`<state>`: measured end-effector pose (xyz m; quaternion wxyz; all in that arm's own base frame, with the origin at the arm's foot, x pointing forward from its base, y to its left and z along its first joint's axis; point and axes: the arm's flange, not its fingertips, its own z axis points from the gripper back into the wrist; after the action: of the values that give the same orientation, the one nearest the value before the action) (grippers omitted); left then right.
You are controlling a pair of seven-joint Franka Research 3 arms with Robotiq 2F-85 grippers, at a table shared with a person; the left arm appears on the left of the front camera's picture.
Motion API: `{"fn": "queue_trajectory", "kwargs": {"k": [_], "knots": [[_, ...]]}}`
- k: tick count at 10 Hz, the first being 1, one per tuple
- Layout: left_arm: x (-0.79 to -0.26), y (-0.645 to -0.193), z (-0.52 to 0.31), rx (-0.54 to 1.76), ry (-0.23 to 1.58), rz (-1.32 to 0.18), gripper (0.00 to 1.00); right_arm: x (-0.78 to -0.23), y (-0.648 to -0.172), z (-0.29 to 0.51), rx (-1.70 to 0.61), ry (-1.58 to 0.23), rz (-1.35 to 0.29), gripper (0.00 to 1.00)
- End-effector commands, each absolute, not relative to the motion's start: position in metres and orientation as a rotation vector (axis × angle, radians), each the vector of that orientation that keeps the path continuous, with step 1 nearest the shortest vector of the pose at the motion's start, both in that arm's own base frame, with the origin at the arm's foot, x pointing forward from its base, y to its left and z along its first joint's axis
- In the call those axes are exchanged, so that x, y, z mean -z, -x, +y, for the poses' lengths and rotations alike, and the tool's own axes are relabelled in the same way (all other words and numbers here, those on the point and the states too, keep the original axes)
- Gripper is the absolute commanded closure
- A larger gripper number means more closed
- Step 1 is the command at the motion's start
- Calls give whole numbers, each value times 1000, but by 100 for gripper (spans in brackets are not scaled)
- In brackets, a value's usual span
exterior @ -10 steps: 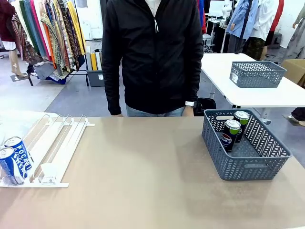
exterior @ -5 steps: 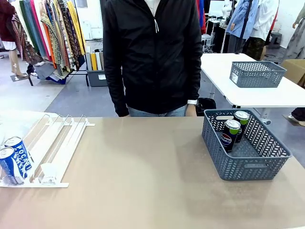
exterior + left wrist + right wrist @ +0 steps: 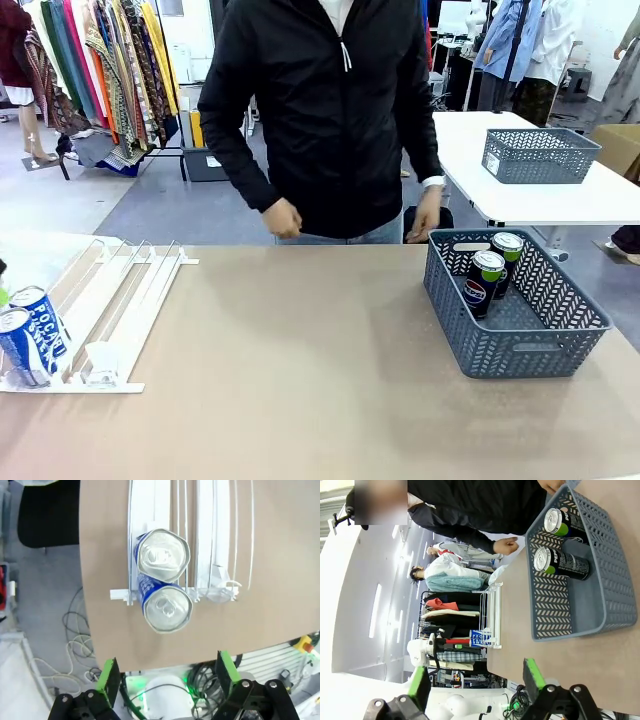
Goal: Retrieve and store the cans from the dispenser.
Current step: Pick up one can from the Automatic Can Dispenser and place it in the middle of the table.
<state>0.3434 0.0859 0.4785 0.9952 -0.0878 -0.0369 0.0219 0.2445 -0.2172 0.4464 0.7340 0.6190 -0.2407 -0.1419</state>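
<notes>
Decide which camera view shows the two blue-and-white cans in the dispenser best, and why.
The left wrist view: it looks straight down on both blue-and-white cans, whole, in one dispenser lane. The front view shows them side-on at the picture's left edge; the right wrist view, far off and tiny.

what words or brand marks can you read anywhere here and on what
"POCARI": blue-and-white can in the dispenser, front view; lower line blurred.
Pepsi logo, no readable word: dark can in the grey basket.
Second dark can: print too small to read.
</notes>
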Motion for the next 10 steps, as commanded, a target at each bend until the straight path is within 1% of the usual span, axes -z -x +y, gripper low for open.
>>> {"fn": "queue_trajectory", "kwargs": {"k": [1,3,5,6,7,10], "knots": [[-458,-354,75,-11,137,-74,0,-447,-245,-218,289,-1365,-551,0],[-437,-361,62,11,95,-79,0,-447,-245,-218,289,-1365,-551,0],[-424,-367,51,-9,44,-139,0,-447,-245,-218,289,-1365,-551,0],[-420,-371,47,-11,8,-127,0,-447,-245,-218,289,-1365,-551,0],[-417,-374,47,3,4,-98,0,-447,-245,-218,289,-1365,-551,0],[-414,-376,44,2,-1,-89,0,-447,-245,-218,289,-1365,-551,0]]}}
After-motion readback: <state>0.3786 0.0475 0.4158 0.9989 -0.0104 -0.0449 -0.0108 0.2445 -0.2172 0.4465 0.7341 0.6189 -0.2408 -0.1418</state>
